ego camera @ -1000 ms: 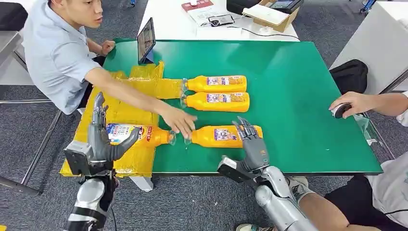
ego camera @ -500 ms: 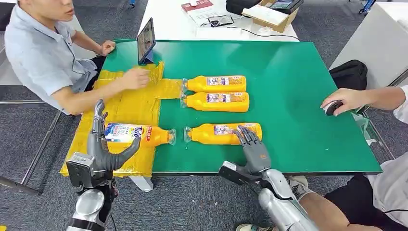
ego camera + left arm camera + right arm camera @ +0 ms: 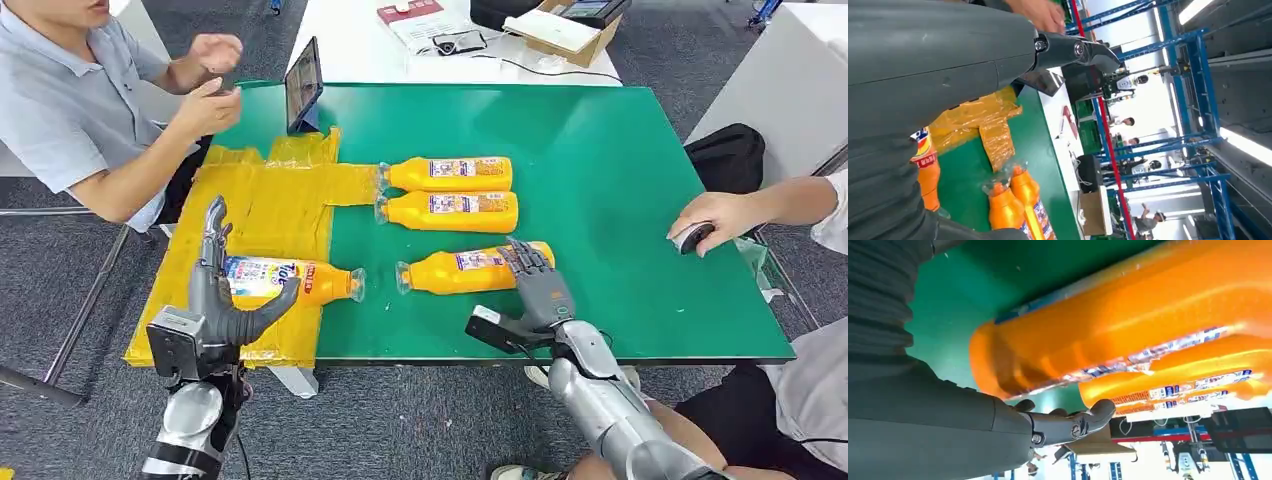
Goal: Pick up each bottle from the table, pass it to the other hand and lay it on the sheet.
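A: Closing on the near bottle (image 3: 470, 271), right hand (image 3: 530, 285) rests fingers over its base, not clamped; it lies tilted on the table (image 3: 620, 200).

B: Risk: rolls toward twelve o'clock. Left hand (image 3: 222, 300) spread, holding nothing, by the sheet (image 3: 270, 215) at nine.

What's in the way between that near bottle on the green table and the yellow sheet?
The near bottle, at the right hand, has open green table toward the yellow sheet. Another bottle already lies on the sheet's near part, cap toward it.
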Motion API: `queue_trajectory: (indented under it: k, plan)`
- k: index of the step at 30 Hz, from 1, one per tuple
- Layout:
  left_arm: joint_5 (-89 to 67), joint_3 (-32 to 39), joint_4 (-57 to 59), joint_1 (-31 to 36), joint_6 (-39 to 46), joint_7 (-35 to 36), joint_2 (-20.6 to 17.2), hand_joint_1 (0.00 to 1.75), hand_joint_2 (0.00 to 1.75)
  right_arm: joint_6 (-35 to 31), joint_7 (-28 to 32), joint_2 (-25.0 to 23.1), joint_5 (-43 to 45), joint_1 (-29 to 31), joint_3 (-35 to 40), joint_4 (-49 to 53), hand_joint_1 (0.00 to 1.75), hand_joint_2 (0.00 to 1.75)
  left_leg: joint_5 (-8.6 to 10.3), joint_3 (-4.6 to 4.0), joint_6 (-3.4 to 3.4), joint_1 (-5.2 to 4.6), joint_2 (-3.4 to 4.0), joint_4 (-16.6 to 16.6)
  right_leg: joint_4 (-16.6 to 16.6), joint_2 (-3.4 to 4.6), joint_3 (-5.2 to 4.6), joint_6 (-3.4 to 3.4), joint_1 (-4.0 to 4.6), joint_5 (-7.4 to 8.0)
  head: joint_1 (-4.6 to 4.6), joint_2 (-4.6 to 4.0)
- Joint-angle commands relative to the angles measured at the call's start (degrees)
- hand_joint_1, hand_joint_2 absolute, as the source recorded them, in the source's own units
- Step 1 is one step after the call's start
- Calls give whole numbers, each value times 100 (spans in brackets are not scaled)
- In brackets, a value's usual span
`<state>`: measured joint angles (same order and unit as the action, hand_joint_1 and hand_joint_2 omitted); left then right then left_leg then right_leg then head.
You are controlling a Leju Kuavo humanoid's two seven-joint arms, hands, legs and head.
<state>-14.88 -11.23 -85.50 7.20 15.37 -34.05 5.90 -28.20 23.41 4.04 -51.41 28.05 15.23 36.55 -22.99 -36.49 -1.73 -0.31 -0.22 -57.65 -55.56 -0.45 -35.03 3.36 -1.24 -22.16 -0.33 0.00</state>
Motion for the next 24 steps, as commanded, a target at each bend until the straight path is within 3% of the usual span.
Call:
queue_trajectory:
  k: [1, 7, 15, 24]
  plan:
    - [15, -138, 423, 340, -23, 27, -133, 0, 175, 154, 48, -180, -13, 466, 104, -669, 0, 175, -8, 16, 8, 4, 5, 1, 1, 6, 15, -11, 4, -6, 0, -2]
    - [17, -158, 504, 406, -27, 27, -145, 0, 175, 169, -19, -192, -77, 600, 178, -784, 0, 175, -6, 12, 9, 3, 6, 1, 0, 6, 10, -11, 3, -4, 0, 0]
    - [49, -197, 574, 487, -71, 17, -174, 0, 175, 1083, -676, -19, -322, 1246, 419, -1462, 0, 175, -15, 27, 12, 5, 5, -5, -6, 6, 25, -17, 5, -13, 0, 0]
    - [129, -290, 807, 676, -200, 4, -183, 0, 175, 1424, -856, 26, -396, 1671, 457, -1838, 0, 175, -8, 16, 9, 3, -1, -2, -3, 0, 16, -13, 3, -8, 0, 0]
